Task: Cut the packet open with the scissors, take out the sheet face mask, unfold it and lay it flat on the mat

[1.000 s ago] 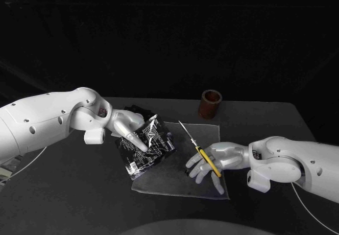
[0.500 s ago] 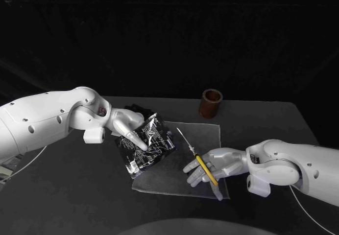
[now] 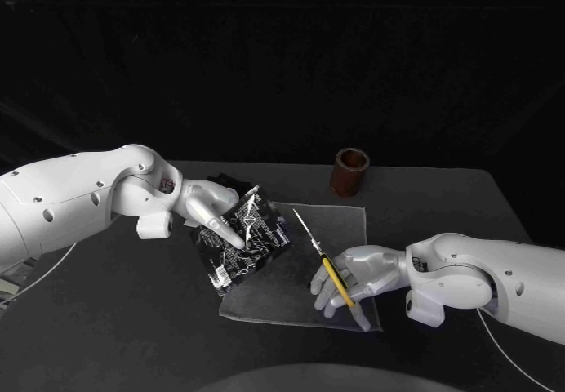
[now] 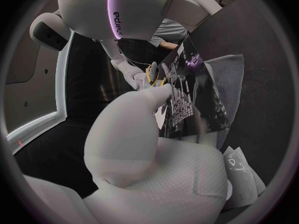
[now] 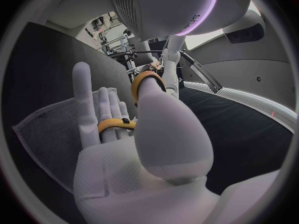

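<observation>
Now the scissors are lining up on the packet

Nearest the robot, the right hand (image 3: 359, 278) is gripping the scissors (image 3: 322, 251), thumb and fingers threaded through the yellow loops. It is sitting slightly closer in than a second ago, and the blades, seemingly together, are pointing nearer the packet (image 3: 245, 237). Just beyond the blade tips, the left hand (image 3: 212, 214) is pinching that packet, holding it tilted above the mat (image 3: 282, 298). The packet is looking uncut, so the blades are probably needing to open first.
</observation>
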